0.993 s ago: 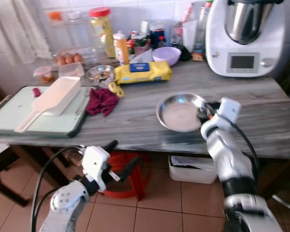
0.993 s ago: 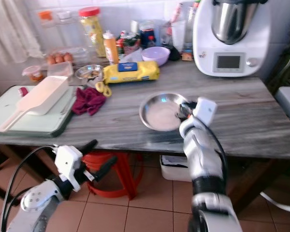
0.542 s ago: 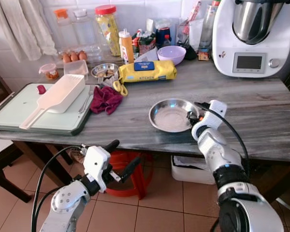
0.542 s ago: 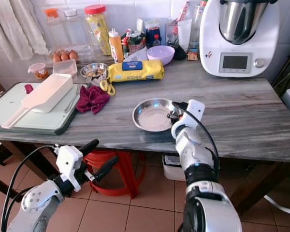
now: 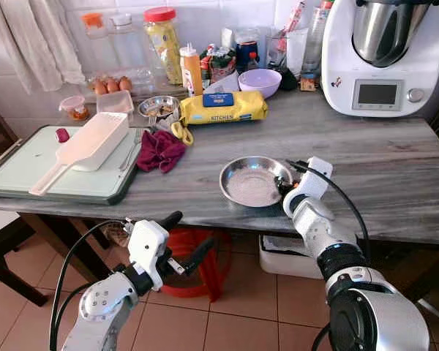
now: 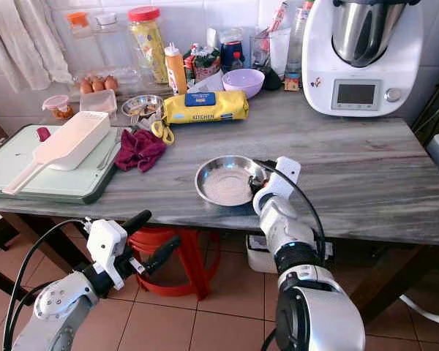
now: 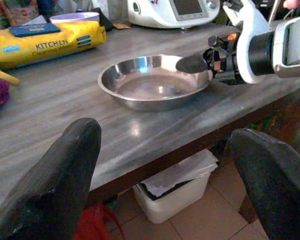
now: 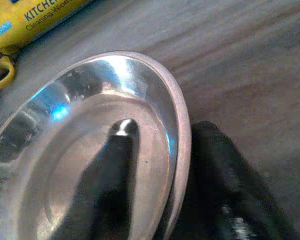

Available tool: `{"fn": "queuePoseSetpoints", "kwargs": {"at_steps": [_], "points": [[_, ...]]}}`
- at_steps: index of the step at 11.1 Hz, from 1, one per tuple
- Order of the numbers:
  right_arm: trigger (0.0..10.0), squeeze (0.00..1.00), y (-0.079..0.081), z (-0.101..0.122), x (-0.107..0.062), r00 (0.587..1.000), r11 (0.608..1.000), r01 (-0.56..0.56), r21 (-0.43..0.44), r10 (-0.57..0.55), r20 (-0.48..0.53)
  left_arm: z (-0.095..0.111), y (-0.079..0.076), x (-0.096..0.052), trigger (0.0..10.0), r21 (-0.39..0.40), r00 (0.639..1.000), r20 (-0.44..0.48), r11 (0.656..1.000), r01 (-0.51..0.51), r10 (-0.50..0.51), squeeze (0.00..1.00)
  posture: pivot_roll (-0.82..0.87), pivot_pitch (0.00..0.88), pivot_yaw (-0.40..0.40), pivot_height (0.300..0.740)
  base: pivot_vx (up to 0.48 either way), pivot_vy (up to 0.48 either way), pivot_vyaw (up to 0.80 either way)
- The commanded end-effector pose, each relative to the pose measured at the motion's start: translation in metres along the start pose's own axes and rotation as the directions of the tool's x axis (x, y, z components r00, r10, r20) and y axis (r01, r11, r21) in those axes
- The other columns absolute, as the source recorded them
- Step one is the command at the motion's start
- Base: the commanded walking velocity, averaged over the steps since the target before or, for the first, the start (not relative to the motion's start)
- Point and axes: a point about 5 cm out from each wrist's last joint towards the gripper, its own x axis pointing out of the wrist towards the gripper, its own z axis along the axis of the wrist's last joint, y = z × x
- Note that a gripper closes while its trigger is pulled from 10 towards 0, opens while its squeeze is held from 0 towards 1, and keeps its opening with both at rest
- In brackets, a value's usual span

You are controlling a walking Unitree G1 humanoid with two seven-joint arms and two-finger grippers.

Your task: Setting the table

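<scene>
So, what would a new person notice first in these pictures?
Probably the steel plate near the front edge of the grey table, its rim pinched by the right gripper. Next, the big white kitchen machine at the table's back right corner, and the left gripper held open in front of the table edge.

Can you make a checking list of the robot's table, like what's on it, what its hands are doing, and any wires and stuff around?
Surface: grey wood-grain table.
Job's things: steel plate near the front edge, right gripper clamped on its rim, one finger inside, one outside.
Clutter: yellow wipes pack, purple bowl, maroon cloth, white scoop on a green tray, eggs, jars, kitchen machine.
Grippers: left gripper open, idle in front of the table.
Cables: black cable along the right arm.
Surroundings: red stool, white bin, tiled floor.
</scene>
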Motion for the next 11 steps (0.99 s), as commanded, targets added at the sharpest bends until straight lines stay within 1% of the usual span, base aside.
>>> {"fn": "queuePoseSetpoints", "kwargs": {"at_steps": [1, 3, 4, 5, 6, 7, 8, 9, 10, 11], "points": [[10.0, 1.00, 0.008, 0.007, 0.002, 0.999, 1.000, -0.028, -0.003, 0.028, 0.017, 0.003, 0.003, 0.000, 10.0, 0.018, 1.000, 0.003, 1.000, 0.002, -0.002, 0.00, 0.00, 0.000, 0.081, 0.740, 0.000, 0.000, 0.00], [10.0, 1.00, 0.009, 0.019, 0.003, 0.997, 0.999, -0.039, -0.012, 0.040, 0.061, 0.003, 0.004, 0.001, 10.0, 0.022, 1.000, 0.005, 1.000, 0.000, 0.000, 0.00, 0.00, 0.000, 0.082, 0.740, 0.000, 0.000, 0.00], [10.0, 1.00, 0.011, 0.032, 0.002, 0.992, 0.998, -0.065, -0.007, 0.066, 0.106, 0.004, 0.004, 0.002, 10.0, 0.025, 1.000, 0.009, 1.000, -0.004, 0.003, 0.00, 0.00, 0.000, 0.080, 0.740, 0.000, 0.000, 0.00], [10.0, 1.00, 0.013, 0.041, -0.001, 0.984, 0.994, -0.082, -0.076, 0.092, 0.152, 0.004, 0.005, 0.002, 10.0, 0.027, 1.000, 0.012, 1.000, -0.010, 0.010, 0.00, 0.00, 0.000, 0.079, 0.740, 0.000, 0.000, 0.00], [10.0, 1.00, 0.015, 0.045, -0.004, 0.975, 0.988, -0.096, -0.124, 0.118, 0.190, 0.004, 0.005, 0.002, 10.0, 0.027, 1.000, 0.014, 1.000, -0.013, 0.012, 0.00, 0.00, 0.000, 0.079, 0.740, 0.000, 0.000, 0.00], [10.0, 1.00, 0.024, 0.065, -0.024, 0.893, 0.936, -0.100, -0.337, 0.234, 0.385, 0.005, 0.005, 0.003, 10.0, 0.026, 1.000, 0.017, 1.000, -0.016, 0.016, 0.00, 0.00, 0.000, 0.085, 0.740, 0.000, 0.000, 0.00], [10.0, 1.00, 0.025, 0.068, -0.033, 0.865, 0.908, -0.098, -0.407, 0.280, 0.416, 0.005, 0.005, 0.003, 10.0, 0.024, 1.000, 0.020, 1.000, -0.020, 0.019, 0.00, 0.00, 0.000, 0.086, 0.740, 0.000, 0.000, 0.00], [10.0, 1.00, 0.017, 0.063, -0.053, 0.842, 0.881, -0.080, -0.466, 0.310, 0.441, 0.006, 0.006, 0.004, 10.0, 0.013, 0.999, 0.030, 0.999, -0.037, 0.036, 0.00, -0.01, 0.000, 0.093, 0.740, 0.000, 0.000, 0.00], [10.0, 1.00, 0.012, 0.057, -0.070, 0.832, 0.863, -0.072, -0.500, 0.328, 0.447, 0.006, 0.008, 0.004, 10.0, -0.015, 0.997, 0.034, 0.997, -0.071, 0.072, 0.00, -0.03, 0.000, 0.097, 0.740, 0.000, 0.000, 0.00], [10.0, 1.00, 0.007, 0.054, -0.085, 0.824, 0.856, -0.049, -0.515, 0.326, 0.464, 0.007, 0.011, 0.005, 10.0, -0.014, 0.995, 0.042, 0.996, -0.094, 0.094, 0.00, -0.04, 0.000, 0.100, 0.740, 0.000, 0.000, 0.00]]}}
